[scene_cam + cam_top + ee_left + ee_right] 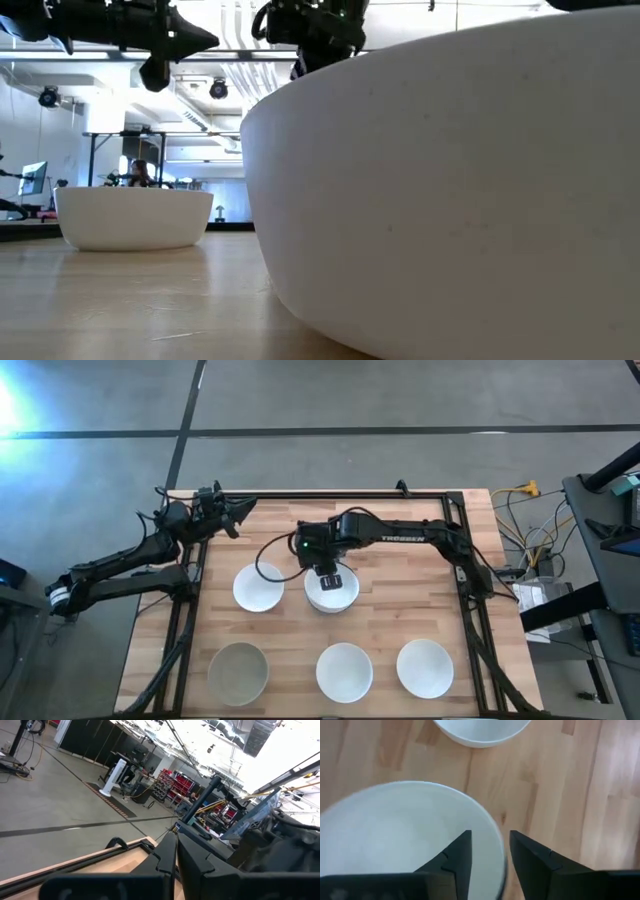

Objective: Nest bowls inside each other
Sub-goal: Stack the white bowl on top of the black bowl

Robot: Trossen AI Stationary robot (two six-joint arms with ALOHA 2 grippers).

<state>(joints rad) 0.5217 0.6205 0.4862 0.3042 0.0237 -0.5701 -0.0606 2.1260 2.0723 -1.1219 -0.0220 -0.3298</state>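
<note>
Five bowls show on the wooden worktop [400, 575]. Two sit in the middle row: a white bowl [258, 588] and, just beside it, the bowl under the right arm [331, 590], which looks like a stack of nested bowls, though the arm hides too much to be sure. Three more line the near edge: a greyish bowl [238, 671], a white bowl in the centre [344, 671], and another white one [424, 667].

The right pincer [490, 855] hangs directly over that middle bowl, its fingers still above the rim. The fingers stand parted with a clear gap and do not appear to press the wall, so nothing is held. The left pincer [240, 510] waits clenched and empty at the far left corner of the worktop, well away from the bowls.

These bowls look rigid, smooth and matte, probably ceramic or hard plastic, so they will likely be slippery and may chip if dropped. The thin rim is the only practical hold: pinch the wall with one finger in and one out, lift level, and lower gently into the next bowl.
</note>
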